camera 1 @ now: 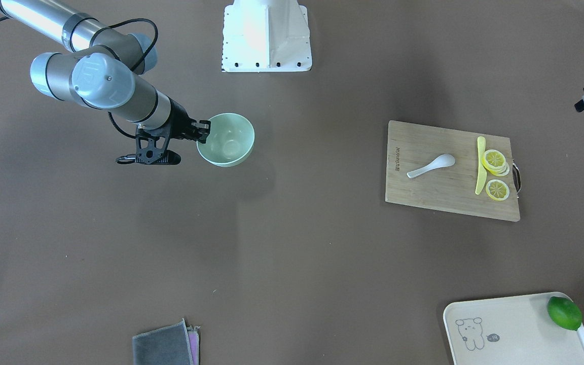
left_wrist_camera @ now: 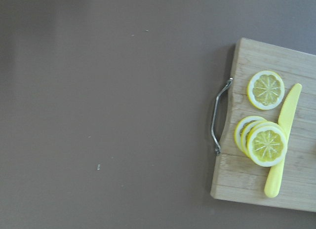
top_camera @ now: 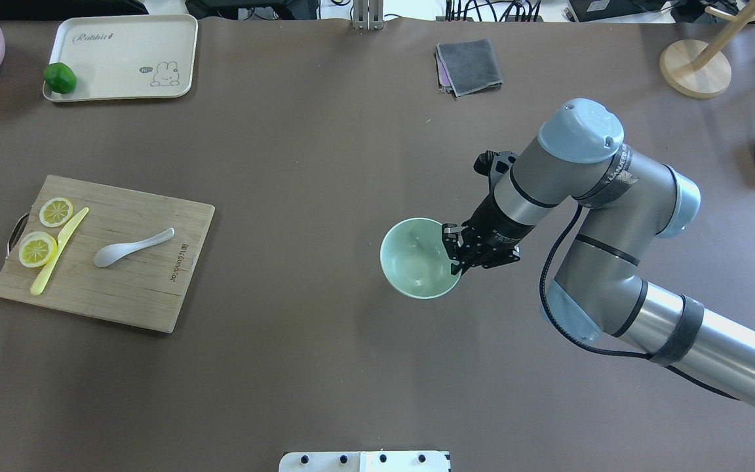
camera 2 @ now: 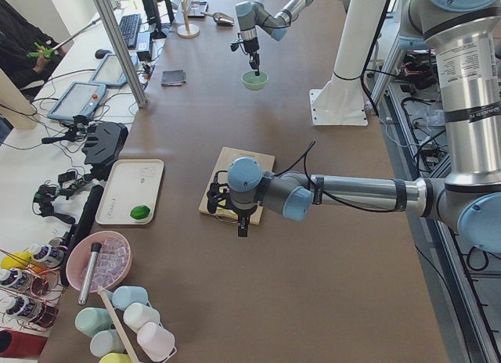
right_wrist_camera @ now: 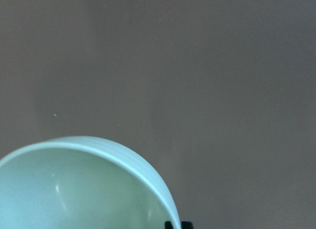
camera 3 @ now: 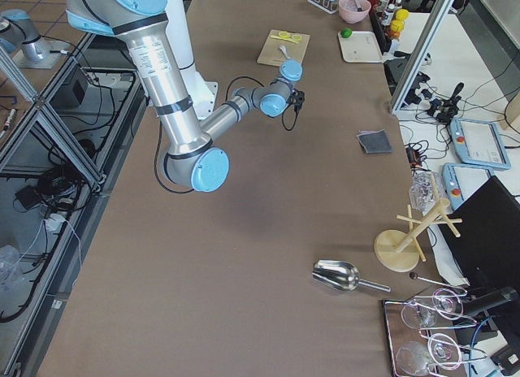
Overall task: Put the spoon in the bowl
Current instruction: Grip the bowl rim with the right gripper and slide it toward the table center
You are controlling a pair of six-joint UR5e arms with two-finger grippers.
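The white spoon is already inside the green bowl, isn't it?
No. The white spoon lies on the wooden cutting board, near the yellow knife. The green bowl is empty. The overhead exterior view shows this.

A robotics lab: a long brown-covered table, a white arm pedestal, aluminium frame posts, teach pendants and floor cables.
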